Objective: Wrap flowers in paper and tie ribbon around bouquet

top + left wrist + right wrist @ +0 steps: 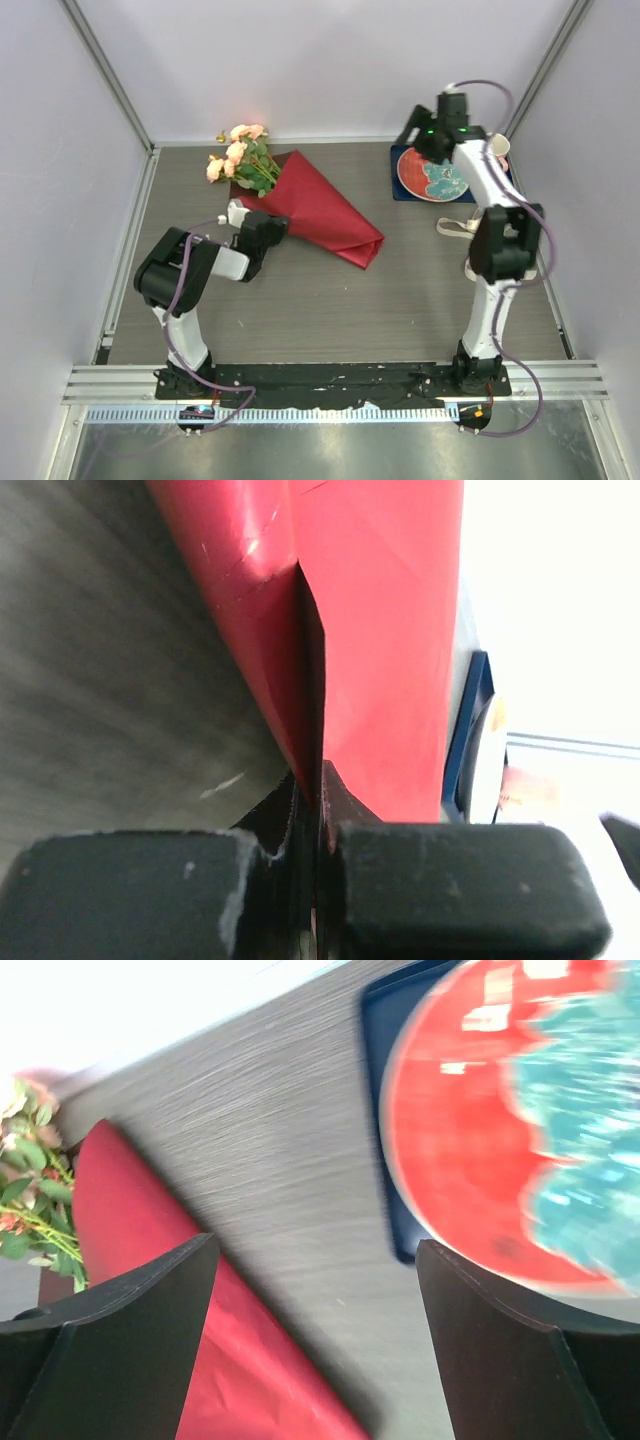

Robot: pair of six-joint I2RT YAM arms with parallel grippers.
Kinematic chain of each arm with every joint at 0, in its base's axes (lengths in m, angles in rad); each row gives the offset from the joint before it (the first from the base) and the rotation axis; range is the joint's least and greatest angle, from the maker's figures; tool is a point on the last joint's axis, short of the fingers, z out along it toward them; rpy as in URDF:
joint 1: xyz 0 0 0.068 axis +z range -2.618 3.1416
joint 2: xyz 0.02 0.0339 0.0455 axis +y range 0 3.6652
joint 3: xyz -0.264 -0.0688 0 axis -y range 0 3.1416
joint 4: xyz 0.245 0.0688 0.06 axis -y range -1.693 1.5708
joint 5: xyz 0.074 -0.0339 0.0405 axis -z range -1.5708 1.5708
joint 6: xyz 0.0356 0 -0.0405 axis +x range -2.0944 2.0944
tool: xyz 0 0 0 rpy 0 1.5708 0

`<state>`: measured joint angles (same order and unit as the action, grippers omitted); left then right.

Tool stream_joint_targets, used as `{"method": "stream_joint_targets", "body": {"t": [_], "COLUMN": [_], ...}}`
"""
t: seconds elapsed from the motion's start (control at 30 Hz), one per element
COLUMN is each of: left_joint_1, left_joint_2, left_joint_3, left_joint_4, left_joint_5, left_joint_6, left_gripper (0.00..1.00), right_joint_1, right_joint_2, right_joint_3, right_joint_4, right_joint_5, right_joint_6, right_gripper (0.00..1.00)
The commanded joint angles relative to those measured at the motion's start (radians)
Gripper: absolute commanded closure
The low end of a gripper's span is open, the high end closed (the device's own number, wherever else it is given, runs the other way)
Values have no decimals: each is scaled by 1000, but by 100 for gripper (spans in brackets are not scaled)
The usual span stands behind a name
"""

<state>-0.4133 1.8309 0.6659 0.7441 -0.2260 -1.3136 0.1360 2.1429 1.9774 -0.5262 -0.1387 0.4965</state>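
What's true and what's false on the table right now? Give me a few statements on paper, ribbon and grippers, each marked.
1. The left gripper is shut on the red paper. True.
2. The ribbon is tied around the paper. False: it lies loose on the table beside the right arm.
3. The right gripper is open and holds nothing. True.
4. The roses lie on the plate. False: they stick out of the paper's wide end, far left of the plate.

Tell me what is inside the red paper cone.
Peach-pink roses and green leaves stick out of the wide end of the paper. Anything deeper inside, such as their stems, is covered by the wrap and cannot be seen.
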Motion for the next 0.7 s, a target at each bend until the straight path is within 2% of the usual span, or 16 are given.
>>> {"method": "stream_joint_targets", "body": {"t": [0.0,0.07,0.1,0.13,0.23,0.3,0.33,0.43,0.53,0.63,0.67], "left_joint_1": [-9,-9,-9,-9,-12,-15,-15,-13,-16,-15,-15], "left_joint_2": [74,103,108,107,65,-8,-36,-187,-345,-461,-522], "left_joint_3": [119,159,172,178,158,106,88,-9,-83,-101,-88], "left_joint_4": [60,46,34,20,-3,-15,-31,-120,-237,-429,-542], "left_joint_5": [-107,-105,-99,-79,-44,-4,14,86,223,385,413], "left_joint_6": [-18,-10,0,13,56,80,97,132,140,186,198], "left_gripper": [100,98,87,81,54,47,33,29,28,26,26], "right_joint_1": [11,2,-6,-15,-62,-151,-186,-229,-230,-228,-233], "right_joint_2": [-399,-486,-547,-576,-636,-641,-635,-612,-545,-512,-500], "right_joint_3": [-304,-421,-472,-570,-720,-768,-807,-834,-810,-841,-833], "right_joint_4": [-6,29,35,48,64,74,87,149,166,213,198], "right_joint_5": [217,260,275,283,345,350,331,308,216,224,250], "right_joint_6": [16,31,36,40,33,14,10,-113,-131,-128,-121], "right_gripper": [12,11,11,11,11,11,10,10,12,16,21]}}
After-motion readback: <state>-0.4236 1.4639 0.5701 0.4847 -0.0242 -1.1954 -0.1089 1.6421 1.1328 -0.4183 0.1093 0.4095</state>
